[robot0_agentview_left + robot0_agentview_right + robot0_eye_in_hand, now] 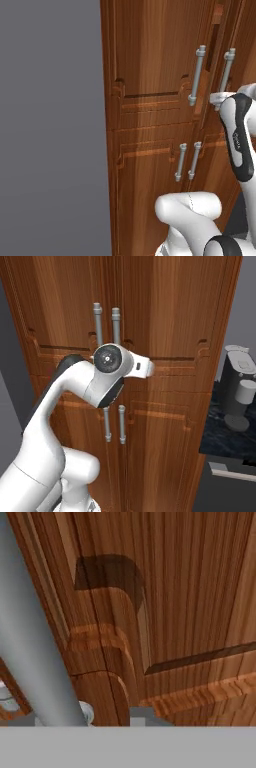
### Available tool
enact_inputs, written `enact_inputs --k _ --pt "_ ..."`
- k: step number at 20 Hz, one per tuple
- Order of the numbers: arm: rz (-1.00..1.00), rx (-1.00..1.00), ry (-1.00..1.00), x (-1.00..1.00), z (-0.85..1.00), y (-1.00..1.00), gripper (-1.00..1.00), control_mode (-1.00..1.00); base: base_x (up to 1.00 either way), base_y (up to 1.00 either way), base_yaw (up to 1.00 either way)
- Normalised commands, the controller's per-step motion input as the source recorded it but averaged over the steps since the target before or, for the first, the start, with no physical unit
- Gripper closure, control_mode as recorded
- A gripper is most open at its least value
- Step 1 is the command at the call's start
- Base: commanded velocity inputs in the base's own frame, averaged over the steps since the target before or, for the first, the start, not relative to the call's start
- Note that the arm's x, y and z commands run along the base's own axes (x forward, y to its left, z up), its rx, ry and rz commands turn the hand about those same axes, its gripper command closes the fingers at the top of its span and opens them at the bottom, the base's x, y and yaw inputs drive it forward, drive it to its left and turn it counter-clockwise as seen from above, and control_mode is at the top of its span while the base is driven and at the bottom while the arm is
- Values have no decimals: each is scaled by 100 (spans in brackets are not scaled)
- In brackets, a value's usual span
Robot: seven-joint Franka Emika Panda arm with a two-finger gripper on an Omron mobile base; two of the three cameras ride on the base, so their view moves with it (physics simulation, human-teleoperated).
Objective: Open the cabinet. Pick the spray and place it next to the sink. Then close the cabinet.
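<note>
The cabinet (pixel 150 55) is tall reddish-brown wood with two panelled doors, each with a long silver bar handle. In the left base view my gripper (pixel 218 100) is at the lower end of the right door's handle (pixel 227 67), beside the left door's handle (pixel 198 75). In the hand view that silver bar (pixel 35 657) runs down between my gripper's (pixel 82 718) finger tips, which are open around it. A thin dark gap shows between the two doors near the top. The spray is hidden. The sink is out of view.
Below the tall doors are lower doors with shorter silver handles (pixel 186 161). A grey wall (pixel 50 125) stands left of the cabinet. To the right, a dark coffee machine (pixel 239 386) sits on a dark counter (pixel 220 431). My white arm (pixel 75 386) crosses the doors.
</note>
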Motion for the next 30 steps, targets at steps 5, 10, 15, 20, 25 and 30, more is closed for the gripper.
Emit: enact_inputs --k 5,10,15,20,25,30 --pt "-6 -13 2 -100 0 -100 100 -100 0 0 0" --pt "-8 -12 1 -100 0 -100 100 -100 0 0 0" --pt "-7 -16 2 -98 0 -96 100 -100 0 0 0" --pt "-1 -22 1 -79 -1 -22 -100 -100 0 0 0" --pt "0 -51 0 -87 -9 78 -100 -100 0 0 0" --pt "0 -83 19 -4 -33 100 -100 -100 0 0 0"
